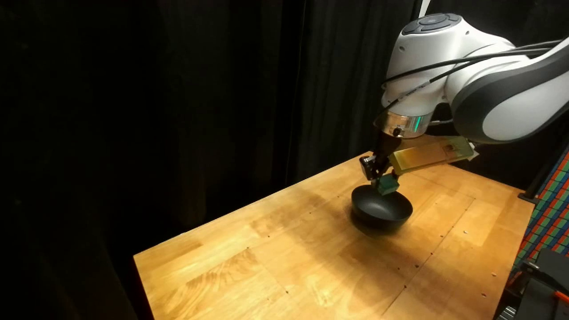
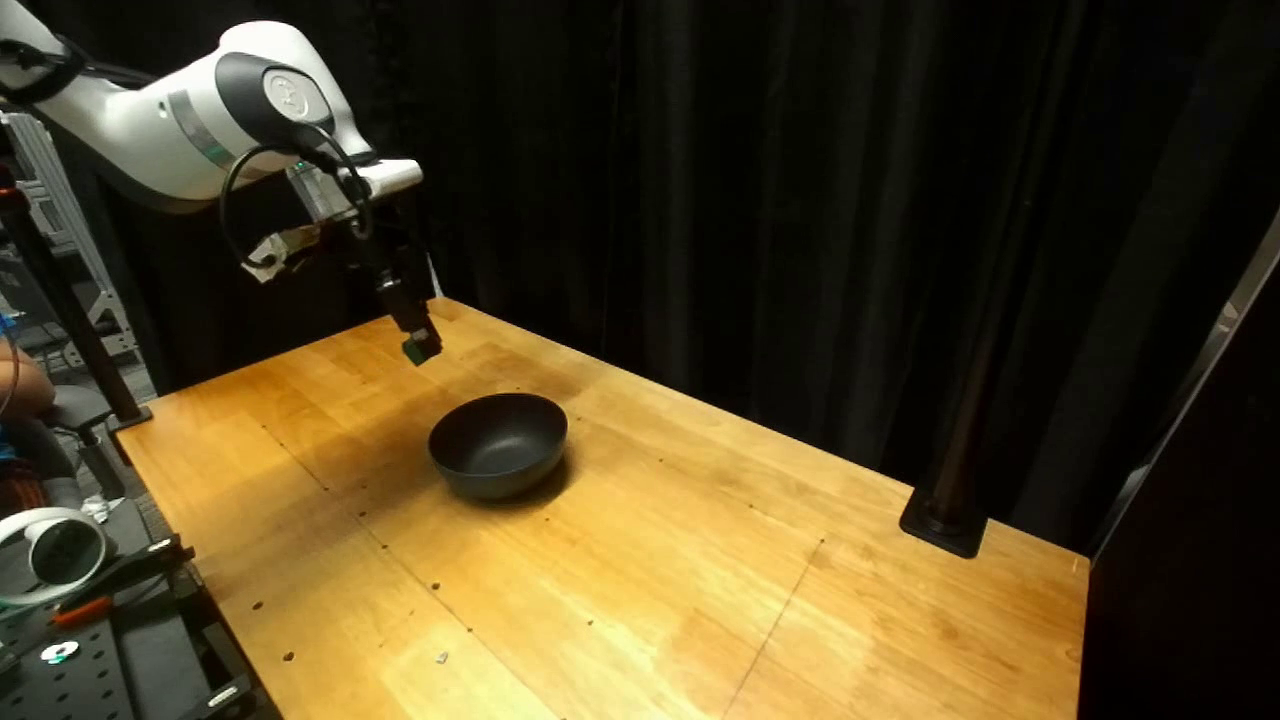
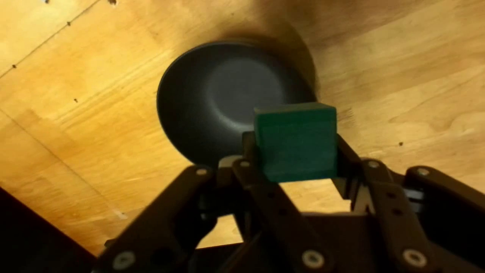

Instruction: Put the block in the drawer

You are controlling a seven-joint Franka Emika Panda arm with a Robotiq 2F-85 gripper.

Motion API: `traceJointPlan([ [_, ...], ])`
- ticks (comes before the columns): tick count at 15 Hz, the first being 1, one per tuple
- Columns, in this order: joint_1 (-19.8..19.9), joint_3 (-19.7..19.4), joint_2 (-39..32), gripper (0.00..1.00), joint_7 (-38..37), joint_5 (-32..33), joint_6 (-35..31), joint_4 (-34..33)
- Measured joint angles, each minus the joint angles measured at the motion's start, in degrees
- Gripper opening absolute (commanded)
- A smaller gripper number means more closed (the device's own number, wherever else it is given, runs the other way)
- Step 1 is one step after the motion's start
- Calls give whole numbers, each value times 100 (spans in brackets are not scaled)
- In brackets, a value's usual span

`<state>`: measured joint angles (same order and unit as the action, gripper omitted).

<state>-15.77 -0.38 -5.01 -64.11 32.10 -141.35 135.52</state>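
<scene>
Location: the green block [image 3: 298,146] is off the counter [image 2: 650,560], held in the air by the single arm [image 1: 422,71].

Jaw condition: the gripper [image 3: 296,148] is clamped on the block, its fingertips [image 3: 249,143] at opposite faces in the wrist view. No gap is evident on either side, though the contact is partly hidden. The block looks roughly equal-sided; no long axis can be identified.

Governing relation: a black bowl [image 2: 500,485] stands on the counter, nearer the arm-side short edge than the opposite short edge, and nearer the long edge along the curtain [image 2: 780,220] than the facing long edge. The block appears above rim level, outside the bowl, and offset from its middle toward the arm-side short edge. In the wrist view it overlaps the rim; the height between them cannot be determined.

Destination: no drawer shows in any view. The bowl is the only evident container near the block and is judged the likely receptacle, unconfirmed.

Assessment: the step in hand is judged to be transport. If the bowl is the target, the next move calls for a short shift away from the arm-side edge, then lowering and release. Likely fault: the block catching the rim.
</scene>
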Motion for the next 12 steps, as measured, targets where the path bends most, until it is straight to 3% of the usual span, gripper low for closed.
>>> traceJointPlan([
  [1, 98, 0, -20, 22, -74, 59, 46, -70],
  [2, 196, -1, -50, 62, -100, 67, 74, -135],
  [3, 289, -2, -98, 73, -111, 67, 88, -195],
  [6, 484, 2, -261, 94, -74, 7, 89, -313],
  [7, 513, 18, -294, 100, 22, -75, 89, -311],
  [12, 571, 253, -82, 100, 1339, -1184, 94, -42],
])
